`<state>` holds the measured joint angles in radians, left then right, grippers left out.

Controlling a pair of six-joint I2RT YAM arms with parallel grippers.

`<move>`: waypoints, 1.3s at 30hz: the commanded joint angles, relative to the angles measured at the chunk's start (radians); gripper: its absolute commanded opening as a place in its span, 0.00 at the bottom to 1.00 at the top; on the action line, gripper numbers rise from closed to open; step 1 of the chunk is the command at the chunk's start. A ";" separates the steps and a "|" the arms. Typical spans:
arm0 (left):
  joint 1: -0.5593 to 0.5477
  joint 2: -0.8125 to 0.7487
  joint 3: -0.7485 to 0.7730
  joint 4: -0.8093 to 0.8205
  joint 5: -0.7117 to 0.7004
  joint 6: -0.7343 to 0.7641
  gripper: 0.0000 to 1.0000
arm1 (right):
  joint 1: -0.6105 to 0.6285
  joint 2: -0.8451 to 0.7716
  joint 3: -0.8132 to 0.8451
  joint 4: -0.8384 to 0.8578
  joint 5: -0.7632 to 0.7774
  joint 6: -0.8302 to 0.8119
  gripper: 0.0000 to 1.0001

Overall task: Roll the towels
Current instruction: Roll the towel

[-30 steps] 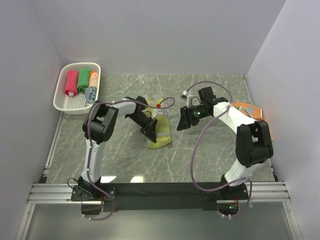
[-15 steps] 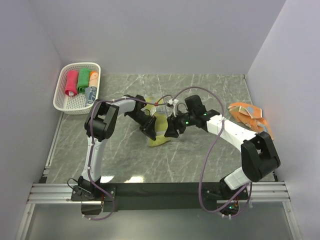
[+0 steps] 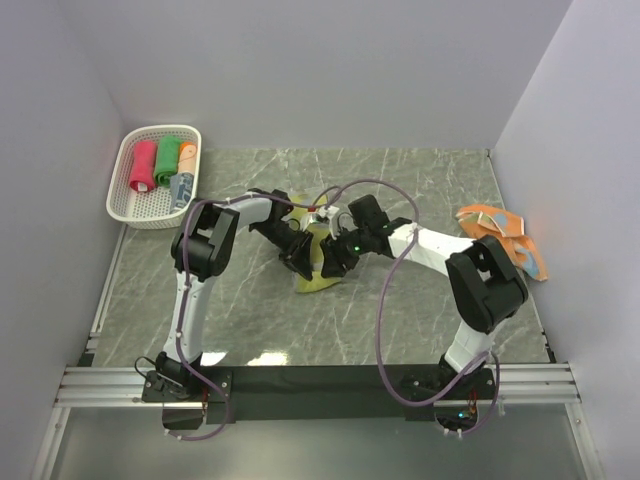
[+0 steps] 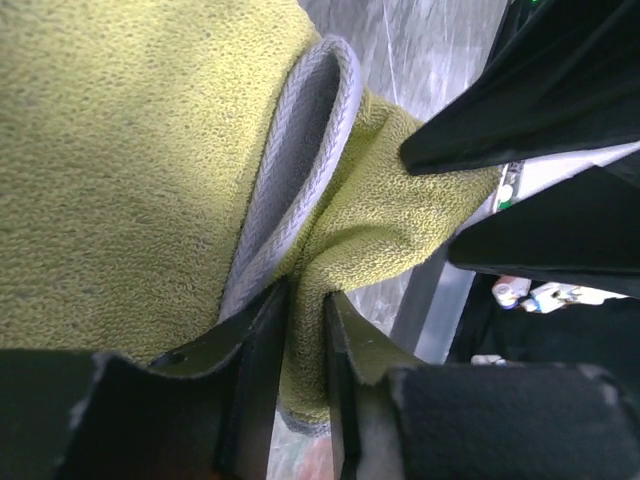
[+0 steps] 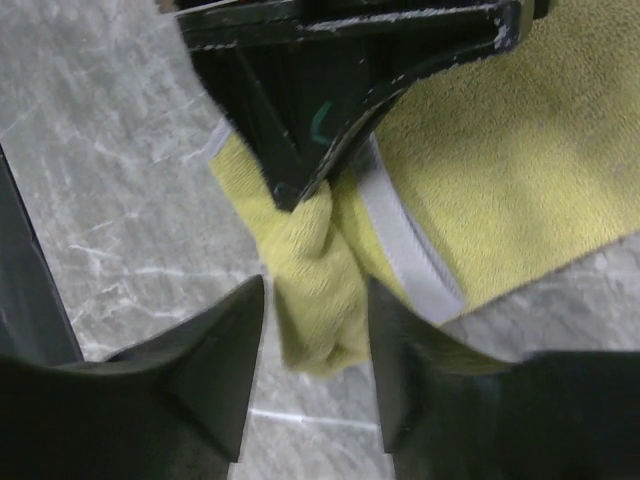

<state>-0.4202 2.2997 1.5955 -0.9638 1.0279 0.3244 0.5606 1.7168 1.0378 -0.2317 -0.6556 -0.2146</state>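
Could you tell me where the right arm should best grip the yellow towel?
Probably the bunched corner of the yellow towel, beside the left fingers pinching it: that fold stands proud, so the right fingers can straddle it from the right.

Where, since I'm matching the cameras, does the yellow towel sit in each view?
Top external: yellow towel at the middle of the marble table.
Left wrist: fills left and middle, fold pinched in left gripper.
Right wrist: centre to upper right, corner inside open right gripper.
Shared landmark: the marble table.
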 commanded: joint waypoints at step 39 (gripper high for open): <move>-0.119 -0.942 -0.845 0.812 -0.656 0.270 0.57 | -0.110 0.464 0.248 -0.055 -0.453 0.477 0.00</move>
<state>-0.4709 1.3960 0.8364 -0.3099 0.5663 0.4225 0.4679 2.1567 1.2896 -0.3141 -1.0641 0.2039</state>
